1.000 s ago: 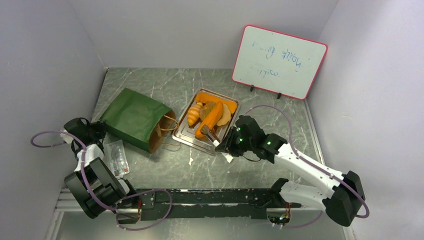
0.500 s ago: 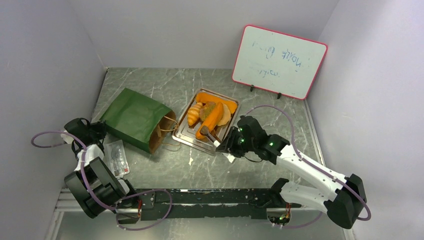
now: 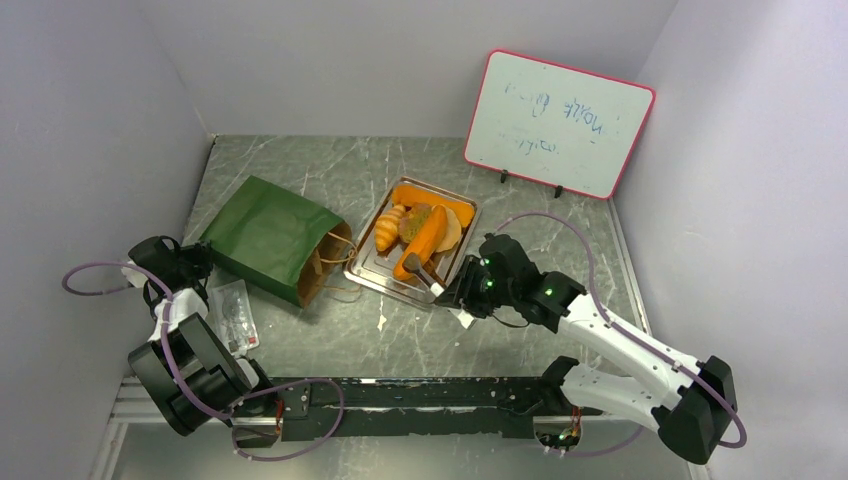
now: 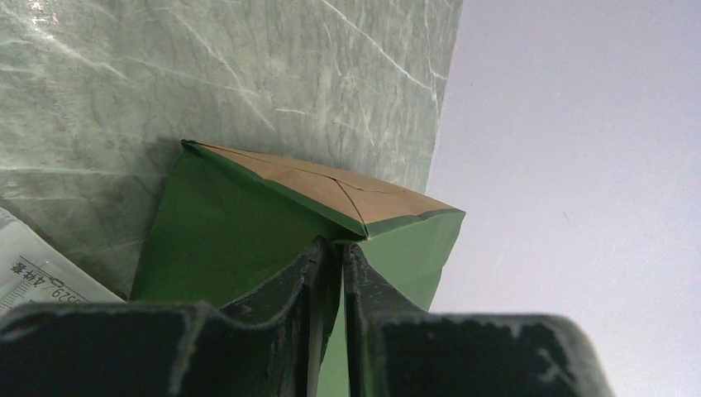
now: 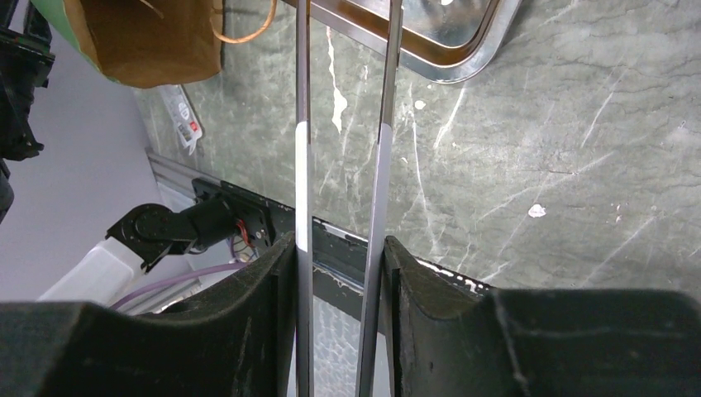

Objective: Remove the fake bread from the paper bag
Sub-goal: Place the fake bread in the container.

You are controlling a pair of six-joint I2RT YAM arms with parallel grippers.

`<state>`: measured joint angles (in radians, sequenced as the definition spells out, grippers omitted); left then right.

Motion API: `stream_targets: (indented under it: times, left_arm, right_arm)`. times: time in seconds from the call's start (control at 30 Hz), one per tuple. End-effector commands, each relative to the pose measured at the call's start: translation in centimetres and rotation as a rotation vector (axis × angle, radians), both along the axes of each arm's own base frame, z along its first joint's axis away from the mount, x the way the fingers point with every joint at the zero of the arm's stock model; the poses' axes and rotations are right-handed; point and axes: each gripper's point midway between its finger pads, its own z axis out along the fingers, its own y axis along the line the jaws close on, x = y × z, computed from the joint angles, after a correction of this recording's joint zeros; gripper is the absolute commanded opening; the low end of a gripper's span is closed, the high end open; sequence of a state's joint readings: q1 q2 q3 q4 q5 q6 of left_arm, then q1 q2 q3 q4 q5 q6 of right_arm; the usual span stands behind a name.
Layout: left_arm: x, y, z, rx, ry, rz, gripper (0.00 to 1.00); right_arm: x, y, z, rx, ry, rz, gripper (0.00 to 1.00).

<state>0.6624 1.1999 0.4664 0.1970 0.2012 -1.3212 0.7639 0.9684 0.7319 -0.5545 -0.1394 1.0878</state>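
The dark green paper bag [image 3: 270, 238] lies on its side at the left, its brown mouth [image 5: 140, 37] and twisted handles turned toward the tray. My left gripper [image 4: 340, 246] is shut on the bag's folded bottom corner [image 4: 248, 240]. Several orange pieces of fake bread [image 3: 420, 235] lie on the metal tray [image 3: 370, 270], a croissant [image 3: 390, 228] among them. My right gripper [image 5: 339, 240] is partly open around metal tongs [image 5: 302, 124]. The tongs' two arms stand apart, and their tips [image 3: 415, 265] rest by the near end of a long orange piece.
A red-framed whiteboard [image 3: 557, 122] stands at the back right. A clear plastic packet [image 3: 235, 312] lies near the left arm, beside the bag. The tray's corner [image 5: 463, 62] shows in the right wrist view. Walls close in on three sides.
The right gripper's jaws have eased a little wider, letting the tongs' arms spread. The right arm has drawn back slightly from the tray. The left arm and the bag have not moved.
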Motion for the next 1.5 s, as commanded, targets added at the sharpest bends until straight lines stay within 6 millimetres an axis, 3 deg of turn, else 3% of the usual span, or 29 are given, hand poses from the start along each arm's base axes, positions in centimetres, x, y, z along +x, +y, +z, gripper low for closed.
stream_targets:
  times: [0.0,0.53,1.3,1.47]
  left_arm:
    - [0.2,0.7,0.5,0.022,-0.021,0.011,0.07]
    - [0.4,0.8,0.7,0.024,-0.026,0.009,0.07]
    - [0.7,0.8,0.8,0.022,-0.031,-0.005,0.07]
    - [0.9,0.6,0.8,0.014,-0.039,-0.019,0.07]
  right_arm:
    - [0.1,-0.1,0.6,0.013,-0.014,-0.007,0.37]
    - [-0.4,-1.1,2.2,0.015,-0.027,-0.027,0.37]
    - [-0.1,-1.9,6.4,0.028,-0.106,-0.045,0.35]
    - [0.0,-1.0,7.2,0.052,-0.130,-0.012,0.35]
